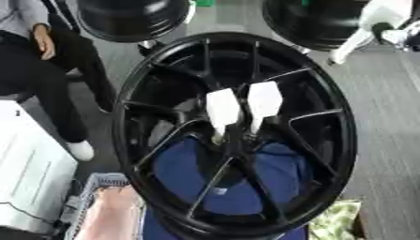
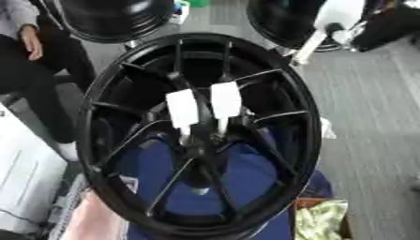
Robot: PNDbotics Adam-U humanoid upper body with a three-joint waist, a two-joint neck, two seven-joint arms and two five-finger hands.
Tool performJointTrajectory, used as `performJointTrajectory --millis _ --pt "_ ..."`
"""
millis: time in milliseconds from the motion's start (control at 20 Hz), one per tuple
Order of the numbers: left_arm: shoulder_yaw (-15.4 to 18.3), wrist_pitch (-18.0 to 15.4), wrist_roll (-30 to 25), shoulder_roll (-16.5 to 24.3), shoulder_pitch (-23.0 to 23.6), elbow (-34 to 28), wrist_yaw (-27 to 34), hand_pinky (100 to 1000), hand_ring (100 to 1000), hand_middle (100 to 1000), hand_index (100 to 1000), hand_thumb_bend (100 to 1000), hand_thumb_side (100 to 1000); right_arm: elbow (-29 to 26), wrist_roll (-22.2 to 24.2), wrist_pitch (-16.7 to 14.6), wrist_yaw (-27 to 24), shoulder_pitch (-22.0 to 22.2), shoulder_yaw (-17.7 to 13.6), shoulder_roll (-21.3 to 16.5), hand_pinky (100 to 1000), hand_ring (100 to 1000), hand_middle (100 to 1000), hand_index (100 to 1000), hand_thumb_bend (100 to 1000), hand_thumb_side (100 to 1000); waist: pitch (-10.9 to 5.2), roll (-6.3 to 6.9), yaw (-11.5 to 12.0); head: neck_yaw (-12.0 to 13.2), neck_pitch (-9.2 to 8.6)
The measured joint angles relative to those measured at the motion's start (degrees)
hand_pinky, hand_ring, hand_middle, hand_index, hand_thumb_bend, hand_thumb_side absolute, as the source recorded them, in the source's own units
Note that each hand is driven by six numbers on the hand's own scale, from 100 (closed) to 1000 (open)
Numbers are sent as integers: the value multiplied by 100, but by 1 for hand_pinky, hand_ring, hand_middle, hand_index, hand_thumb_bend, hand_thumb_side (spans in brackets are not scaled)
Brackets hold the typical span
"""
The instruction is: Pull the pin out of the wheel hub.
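Observation:
A big black spoked wheel (image 1: pixel 238 131) stands tilted in the middle of both views. Two white flat tabs on thin stems stick up from its hub (image 1: pixel 234 140): the left pin (image 1: pixel 222 108) and the right pin (image 1: pixel 264 101), side by side and leaning slightly apart. Their lower ends run into the hub area, where the detail is too dark to make out. Blue fabric (image 1: pixel 184 168) shows through the lower spokes. My right hand shows at the upper right of both views.
Two more black wheels (image 1: pixel 131 18) (image 1: pixel 316 21) stand behind. A person in dark trousers (image 1: pixel 41 70) sits at the far left. A white box (image 1: pixel 29 173) lies lower left, a crate with something pink (image 1: pixel 111 211) beside it, and patterned cloth (image 1: pixel 336 220) lower right.

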Motion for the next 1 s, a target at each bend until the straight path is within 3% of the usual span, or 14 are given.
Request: performJointTrajectory --millis 250,400,600,700,750,850,1000 --pt "49 -2 47 0 0 0 -17 657 980 723 763 512 716 254 -724 -133 -417 1289 -783 -534 849 657 504 612 100 265 53 2 -8 55 -50" --pt "63 -5 59 0 -1 0 -22 657 980 723 763 512 716 423 -993 -279 -590 1631 -1012 -592 852 678 517 626 100 283 60 2 -11 69 -55" --pt "63 -8 65 0 -5 0 -22 657 981 723 763 513 716 661 -1109 -412 -596 1866 -1070 -594 857 722 556 663 100 324 63 3 -10 75 -102" --pt "63 -7 66 -1 -6 0 -22 657 981 723 763 512 717 806 -1075 -457 -566 1960 -1070 -594 862 775 633 725 100 343 71 3 -7 75 -107" --pt "63 -7 67 -1 -6 0 -22 657 981 723 763 512 717 876 -1027 -486 -541 2006 -1069 -594 874 828 759 836 100 347 76 3 -5 75 -113" --pt "63 -6 67 -2 -6 0 -22 658 981 724 764 513 717 1025 -846 -562 -475 2089 -1054 -594 913 925 880 919 100 334 83 3 -4 76 -116" --pt "64 -5 70 -2 -6 0 -22 658 982 724 764 512 717 1238 -547 -718 -280 2129 -1072 -587 924 951 912 952 100 424 84 3 -6 78 -116"
